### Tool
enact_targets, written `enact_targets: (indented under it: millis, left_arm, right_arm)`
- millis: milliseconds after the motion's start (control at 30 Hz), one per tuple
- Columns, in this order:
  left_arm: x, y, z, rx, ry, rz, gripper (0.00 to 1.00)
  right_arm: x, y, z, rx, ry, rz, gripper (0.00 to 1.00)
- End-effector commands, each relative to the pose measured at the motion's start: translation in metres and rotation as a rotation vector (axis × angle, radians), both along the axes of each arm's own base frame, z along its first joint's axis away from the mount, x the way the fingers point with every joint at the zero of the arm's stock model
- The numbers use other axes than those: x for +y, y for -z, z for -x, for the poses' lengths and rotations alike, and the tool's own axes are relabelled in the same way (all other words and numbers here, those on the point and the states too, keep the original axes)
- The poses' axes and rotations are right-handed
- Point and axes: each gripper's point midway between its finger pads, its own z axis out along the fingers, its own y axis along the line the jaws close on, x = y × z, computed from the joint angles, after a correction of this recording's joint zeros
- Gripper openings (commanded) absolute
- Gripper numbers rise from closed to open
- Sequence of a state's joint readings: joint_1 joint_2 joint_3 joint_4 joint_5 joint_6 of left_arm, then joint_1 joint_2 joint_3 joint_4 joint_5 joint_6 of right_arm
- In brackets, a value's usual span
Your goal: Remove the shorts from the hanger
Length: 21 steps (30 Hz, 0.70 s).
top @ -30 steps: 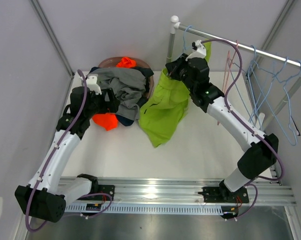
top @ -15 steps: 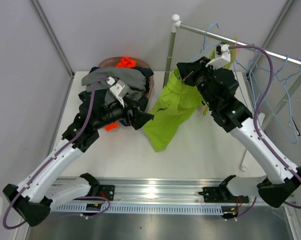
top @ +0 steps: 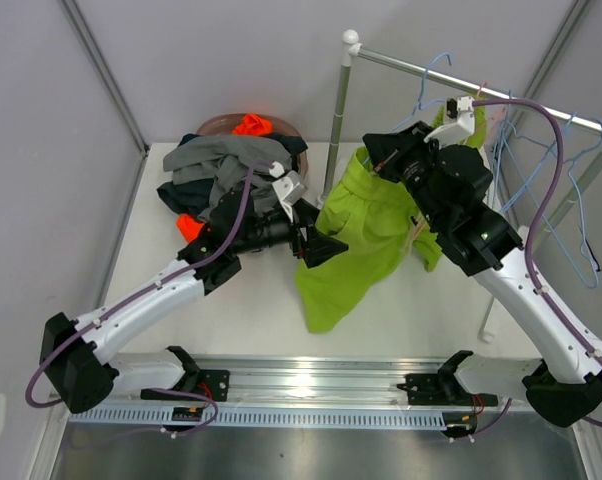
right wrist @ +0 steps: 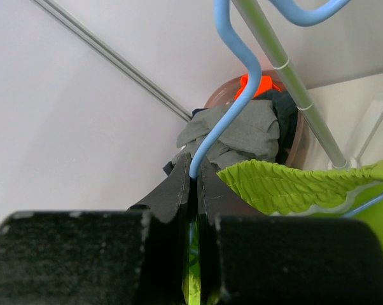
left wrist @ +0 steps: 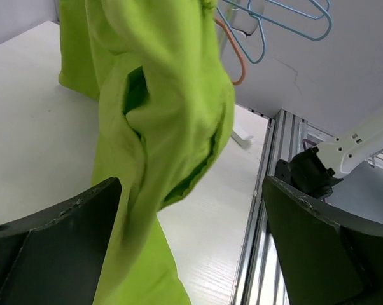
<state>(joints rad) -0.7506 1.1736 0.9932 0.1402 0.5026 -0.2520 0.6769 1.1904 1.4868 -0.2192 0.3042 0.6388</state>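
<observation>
1. Hanging off a blue hanger [right wrist: 256, 71], the lime green shorts [top: 366, 230] are a bit past the middle of the counter [top: 251, 320], toward 1 o'clock. Waistband is up at the hanger and the lower end droops toward 6 o'clock. It looks like it reaches the counter, but I can't say for sure.
2. Right hand [right wrist: 193, 171] is up at the top of the shorts, pinched tight on the blue hanger's shoulder wire, out toward its end. The bunched green waistband is right beside it at 3 o'clock in the wrist view.
3. Left hand [left wrist: 191, 184] is spread as wide as it goes, holding nothing. It's at the 9 o'clock side of the shorts, and from its own camera the green fabric hangs right in front of it, between the two fingers [left wrist: 58, 229].
4. The pile of other shorts [top: 231, 165] (grey, dark navy, orange) is heaped in a round tub [top: 219, 123] at about 11 o'clock. One orange bit [top: 189, 226] spills out onto the counter.
5. Further out, the metal rail [top: 521, 102] runs across 1 to 2 o'clock with more empty hangers [top: 571, 200] on it.
</observation>
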Motion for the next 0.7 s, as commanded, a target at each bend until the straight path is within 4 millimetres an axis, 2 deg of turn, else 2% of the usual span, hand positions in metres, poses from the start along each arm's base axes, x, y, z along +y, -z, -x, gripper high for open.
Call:
enact_targets:
  millis: [0,67,100,167,200,233,300,333,367,400,433,500,533,600,633,667]
  left_arm:
    - [-0.014,-0.015,-0.002,-0.052,0.028,0.060,0.87]
    - [-0.017,-0.011,-0.007,-0.036,0.008,0.051,0.68]
    - [-0.016,-0.011,-0.007,-0.035,-0.003,0.050,0.49]
    - [-0.013,-0.015,-0.005,-0.040,-0.030,0.053,0.27]
    - [-0.011,-0.015,-0.004,-0.039,-0.044,0.050,0.04]
    - [-0.007,-0.010,-0.003,-0.026,-0.066,0.028,0.00]
    - [0.004,-0.021,0.008,-0.049,-0.098,0.041,0.00]
    - [0.010,-0.008,0.013,-0.028,-0.108,0.012,0.00]
    - [0.016,-0.010,0.018,-0.032,-0.139,0.014,0.00]
    - [0.028,-0.029,0.031,-0.061,-0.150,0.056,0.00]
    - [0.034,-0.014,0.039,-0.039,-0.168,0.027,0.00]
    - [0.048,-0.019,0.055,-0.036,-0.176,0.048,0.00]
    - [0.062,-0.027,0.069,-0.048,-0.178,0.080,0.00]
    - [0.072,-0.012,0.084,-0.010,-0.173,0.074,0.00]
    - [0.084,-0.021,0.093,-0.018,-0.173,0.112,0.00]
    - [0.087,-0.014,0.098,-0.006,-0.165,0.106,0.00]
  right_arm:
    - [-0.020,-0.048,0.019,-0.113,0.029,-0.091,0.00]
    - [-0.022,-0.047,0.019,-0.111,0.034,-0.087,0.00]
    - [-0.025,-0.049,0.020,-0.113,0.042,-0.089,0.00]
    - [-0.027,-0.047,0.020,-0.110,0.053,-0.084,0.00]
    - [-0.028,-0.048,0.020,-0.110,0.060,-0.084,0.00]
    - [-0.030,-0.049,0.020,-0.114,0.063,-0.086,0.00]
    - [-0.031,-0.048,0.019,-0.111,0.073,-0.077,0.00]
    - [-0.033,-0.048,0.017,-0.111,0.079,-0.074,0.00]
    - [-0.034,-0.048,0.017,-0.110,0.081,-0.072,0.00]
    - [-0.036,-0.048,0.016,-0.108,0.090,-0.070,0.00]
    - [-0.039,-0.046,0.013,-0.103,0.104,-0.065,0.00]
    - [-0.044,-0.046,0.010,-0.099,0.120,-0.063,0.00]
    - [-0.049,-0.047,0.007,-0.100,0.137,-0.066,0.00]
    - [-0.055,-0.045,0.002,-0.094,0.156,-0.062,0.00]
    - [-0.056,-0.047,0.002,-0.096,0.161,-0.066,0.00]
    - [-0.061,-0.046,-0.003,-0.092,0.177,-0.063,0.00]
